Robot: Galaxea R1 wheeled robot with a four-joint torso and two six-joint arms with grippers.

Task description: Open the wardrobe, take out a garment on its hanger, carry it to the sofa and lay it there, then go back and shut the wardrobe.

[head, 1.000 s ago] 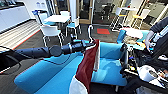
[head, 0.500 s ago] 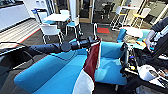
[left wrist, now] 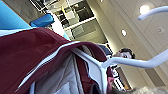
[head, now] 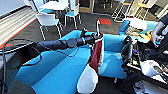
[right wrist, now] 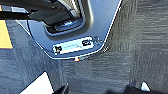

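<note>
My left arm reaches in from the left, and my left gripper (head: pixel 96 38) is shut on the thin white hanger (head: pixel 98 26), whose hook sticks up above it. The garment (head: pixel 96 56), maroon with a white sleeve (head: pixel 87 80), hangs straight down from it over the seat of the bright blue sofa (head: pixel 57 70). In the left wrist view the maroon garment (left wrist: pixel 30 52) and the white hanger (left wrist: pixel 130 62) show from close below. The right wrist view looks down at grey carpet (right wrist: pixel 140 37) and my own base (right wrist: pixel 75 32).
White chairs (head: pixel 47 21) and a white table (head: pixel 55 5) stand behind the sofa on dark carpet. A second blue seat (head: pixel 125 26) with a white cushion is at the back right. A person's arm (head: pixel 156 30) and a control rig (head: pixel 140 57) crowd the right side.
The whole view has shifted: my head camera has tilted down, and the sofa now sits higher in view. The garment still hangs from my left gripper, above the seat.
</note>
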